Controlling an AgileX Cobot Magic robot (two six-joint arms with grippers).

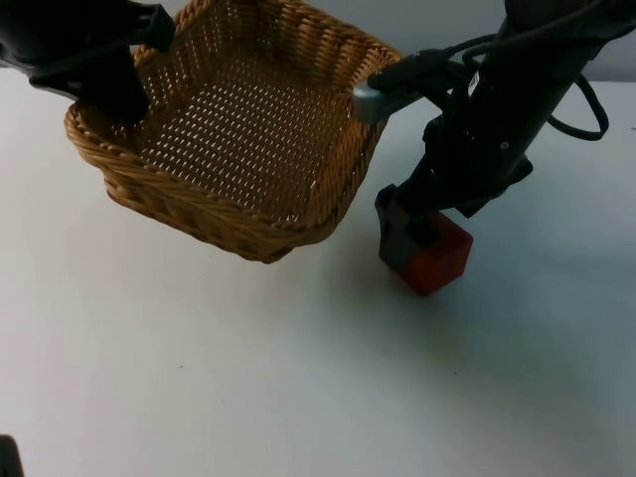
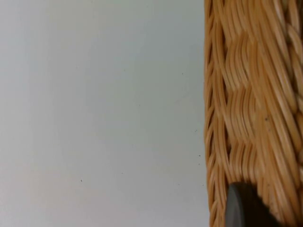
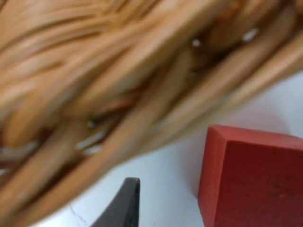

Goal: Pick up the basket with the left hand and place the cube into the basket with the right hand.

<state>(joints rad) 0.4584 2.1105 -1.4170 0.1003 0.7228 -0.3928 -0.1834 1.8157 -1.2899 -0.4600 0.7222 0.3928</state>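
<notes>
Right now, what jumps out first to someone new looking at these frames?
The woven basket dominates: tilted, lifted off the white table, with the left tool at its far-left rim. Next is the red cube on the table just beside the basket's near-right corner, with the right tool down on it, one black finger a gap away from its left face. In the right wrist view the cube sits right beside the wicker wall.

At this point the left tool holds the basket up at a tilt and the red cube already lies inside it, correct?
Not quite. The left tool does hold the basket tilted, but the red cube stands on the table beside the basket, at the right tool, as the top view shows.
</notes>
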